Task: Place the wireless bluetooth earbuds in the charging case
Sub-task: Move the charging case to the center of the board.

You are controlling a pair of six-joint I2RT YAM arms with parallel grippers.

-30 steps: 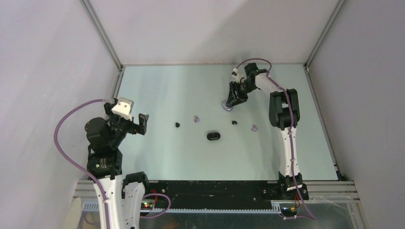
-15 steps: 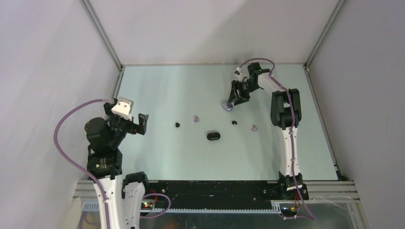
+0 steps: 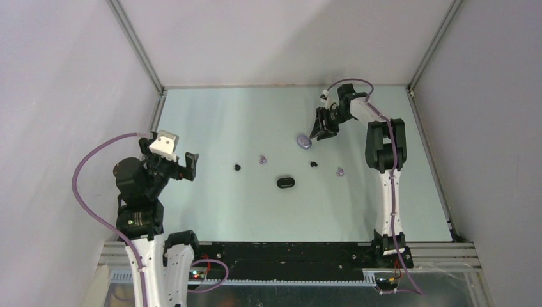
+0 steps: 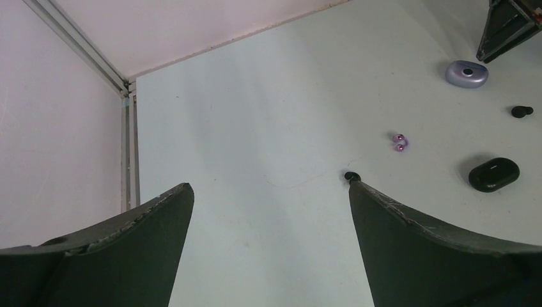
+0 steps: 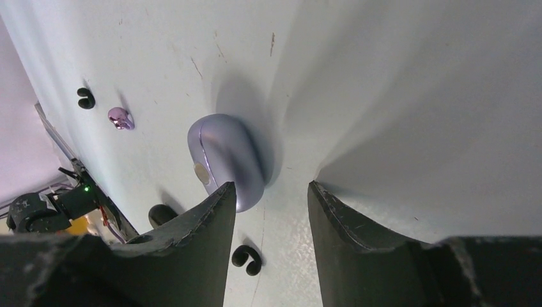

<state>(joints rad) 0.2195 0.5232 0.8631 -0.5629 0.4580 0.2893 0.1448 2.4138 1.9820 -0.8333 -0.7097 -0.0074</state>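
Your right claw (image 5: 271, 185) hangs parted and empty just beside the lilac case (image 5: 224, 153) on the table (image 5: 415, 96); your left claw (image 4: 268, 185) gapes wide, holding nothing.

Hand (image 4: 268, 187) spread wide, lilac case (image 4: 466, 73), black case (image 4: 493, 174)

The top view looks steeply down from above the near edge over the whole table (image 3: 217, 115). The left wrist view looks low across it from afar. The right wrist view hangs close above the lilac case (image 5: 227, 157), which all three share.
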